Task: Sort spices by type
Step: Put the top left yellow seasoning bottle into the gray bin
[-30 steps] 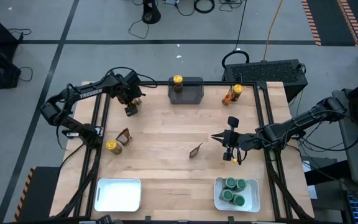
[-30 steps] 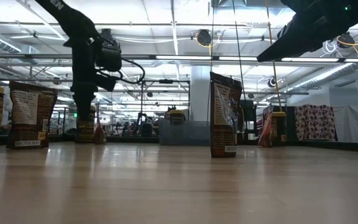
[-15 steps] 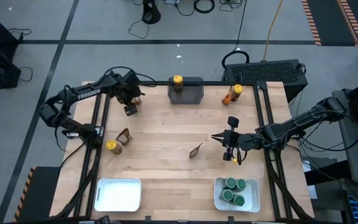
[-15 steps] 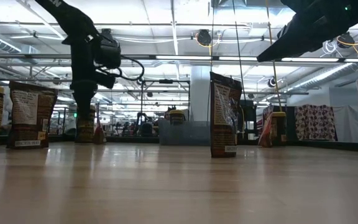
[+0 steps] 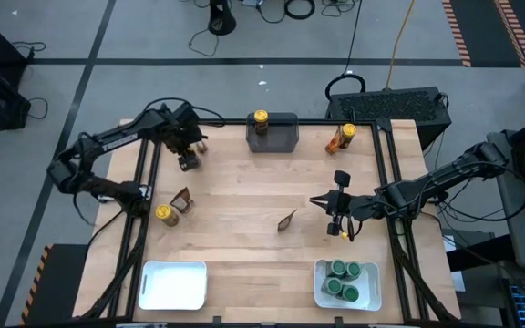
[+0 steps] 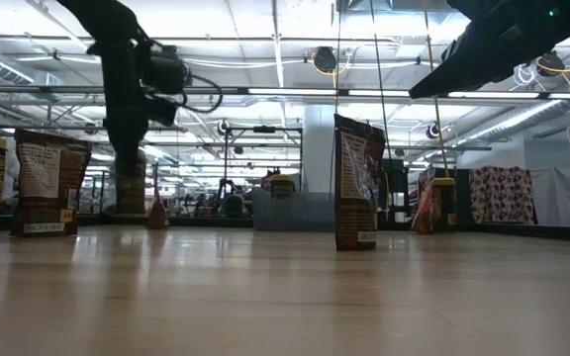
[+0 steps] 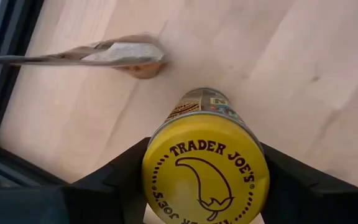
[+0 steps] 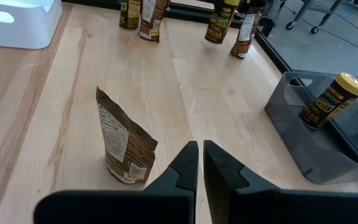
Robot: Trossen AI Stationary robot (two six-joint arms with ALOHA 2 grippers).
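Brown packet (image 6: 356, 183) stands upright mid-table (label outward).

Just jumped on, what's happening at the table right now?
The left tool is at the table's far-left corner, its fingers around a yellow-lidded Trader Joe's jar, with a brown packet standing just beyond it. The right tool hangs shut over mid-table, near another standing packet, holding nothing. Green-lidded jars already fill the near-right white tray; the near-left tray holds nothing yet.
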